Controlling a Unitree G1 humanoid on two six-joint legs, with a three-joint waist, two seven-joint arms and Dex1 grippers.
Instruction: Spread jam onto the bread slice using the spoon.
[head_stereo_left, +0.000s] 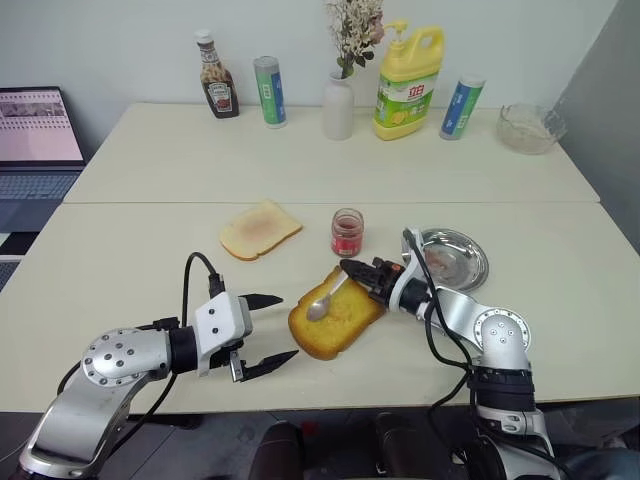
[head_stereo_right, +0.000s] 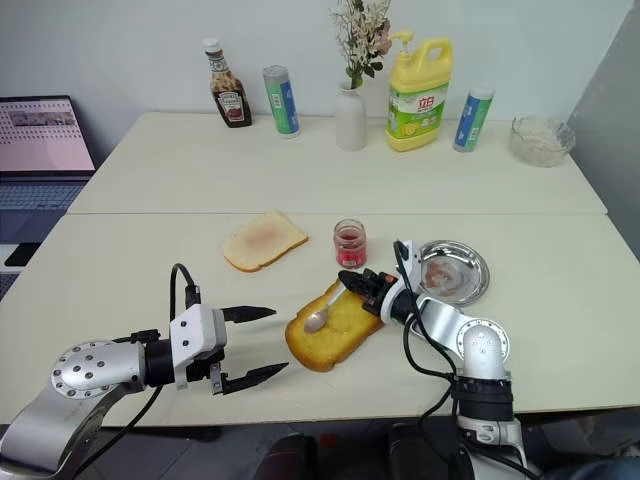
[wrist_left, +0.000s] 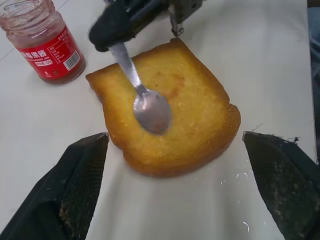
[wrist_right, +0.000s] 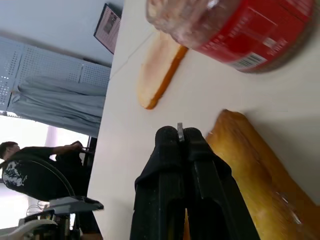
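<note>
Here the right gripper (head_stereo_left: 350, 269) was clamped tight on the handle of the spoon (head_stereo_left: 326, 300), its two black fingers pressed together with the slim handle pinched between them. The spoon's bowl lay on the top face of the bread slice (head_stereo_left: 338, 318), near the middle, with a faint pinkish smear on it. The bread slice sat flat on the table (head_stereo_left: 130, 250) close to the front edge. The jam (head_stereo_left: 347, 232) stood upright in its small glass jar at about twelve o'clock from the bread slice, near it but apart. The left gripper (head_stereo_left: 270, 329) hung at nine o'clock from the bread slice, just beside it, jaws spread wide and holding nothing. A paler slice (head_stereo_left: 259, 229) lay at ten o'clock, and a round metal dish (head_stereo_left: 455, 259) at two o'clock.
</note>
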